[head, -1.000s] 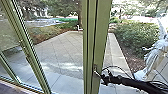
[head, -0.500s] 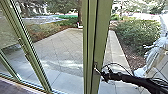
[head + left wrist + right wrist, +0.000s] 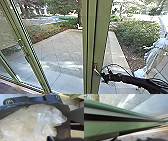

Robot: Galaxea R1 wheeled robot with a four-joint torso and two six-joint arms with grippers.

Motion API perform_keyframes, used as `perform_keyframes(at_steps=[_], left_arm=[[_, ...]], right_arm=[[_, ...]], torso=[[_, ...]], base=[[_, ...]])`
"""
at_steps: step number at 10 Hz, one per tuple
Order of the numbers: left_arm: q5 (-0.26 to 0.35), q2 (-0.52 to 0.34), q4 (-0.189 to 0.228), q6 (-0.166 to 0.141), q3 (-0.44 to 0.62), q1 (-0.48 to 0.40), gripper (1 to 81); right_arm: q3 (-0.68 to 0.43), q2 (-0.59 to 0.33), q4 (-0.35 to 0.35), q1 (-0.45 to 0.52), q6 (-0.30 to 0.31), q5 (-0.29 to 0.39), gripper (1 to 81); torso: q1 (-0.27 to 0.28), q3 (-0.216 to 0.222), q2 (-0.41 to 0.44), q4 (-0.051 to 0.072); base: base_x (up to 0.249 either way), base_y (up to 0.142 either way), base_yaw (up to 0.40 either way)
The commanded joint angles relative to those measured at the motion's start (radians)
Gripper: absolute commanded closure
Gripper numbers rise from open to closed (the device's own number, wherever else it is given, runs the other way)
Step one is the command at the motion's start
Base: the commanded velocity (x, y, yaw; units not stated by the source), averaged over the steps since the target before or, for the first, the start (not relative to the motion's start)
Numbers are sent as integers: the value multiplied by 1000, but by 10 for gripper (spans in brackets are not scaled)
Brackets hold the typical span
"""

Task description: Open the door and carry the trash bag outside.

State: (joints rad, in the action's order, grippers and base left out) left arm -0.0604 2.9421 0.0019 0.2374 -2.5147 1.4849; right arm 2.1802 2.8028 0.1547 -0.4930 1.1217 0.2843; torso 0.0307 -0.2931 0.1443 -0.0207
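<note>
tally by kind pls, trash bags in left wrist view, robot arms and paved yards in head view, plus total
Trash bag: 1
Robot arm: 1
Paved yard: 1
Total: 3

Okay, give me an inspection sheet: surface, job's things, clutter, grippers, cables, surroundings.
Surface: paving slabs outside, partly sunlit.
Job's things: translucent trash bag, crumpled, close to the left wrist camera; green door frame ahead, upright; whether the door is open cannot be told.
Clutter: pale shape at the head view's right, too unclear to name.
Grippers: right gripper by the frame; left's hold on the bag cannot be told.
Cables: thin black loop above the right arm.
Surroundings: bushes, tree trunk.
</note>
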Motion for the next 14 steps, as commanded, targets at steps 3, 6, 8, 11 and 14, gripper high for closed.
perform_keyframes(at_steps=[3, 6, 8, 11, 14], left_arm=[[60, -6, -5, 0, 14, -38, 811], [62, -6, -5, 0, 14, -38, 811], [62, -4, -5, 0, 14, -38, 811], [62, -6, -5, 0, 16, -36, 811], [62, -9, -3, 0, 28, -36, 811]], right_arm=[[42, 49, 54, 38, 35, 194, 10], [47, 45, 54, 41, 35, 193, 10], [49, 40, 52, 46, 35, 193, 10], [50, 25, 54, 58, 35, 193, 10], [44, 8, 52, 67, 35, 193, 10]], torso=[[0, 0, 0, 0], [-2, 0, 1, -1], [-3, 0, 2, -1], [-3, 0, 2, -1], [-2, 0, 2, -1]], base=[[88, 0, 0], [88, 0, 0], [88, 0, 0], [90, 0, 0], [109, 0, 0]])
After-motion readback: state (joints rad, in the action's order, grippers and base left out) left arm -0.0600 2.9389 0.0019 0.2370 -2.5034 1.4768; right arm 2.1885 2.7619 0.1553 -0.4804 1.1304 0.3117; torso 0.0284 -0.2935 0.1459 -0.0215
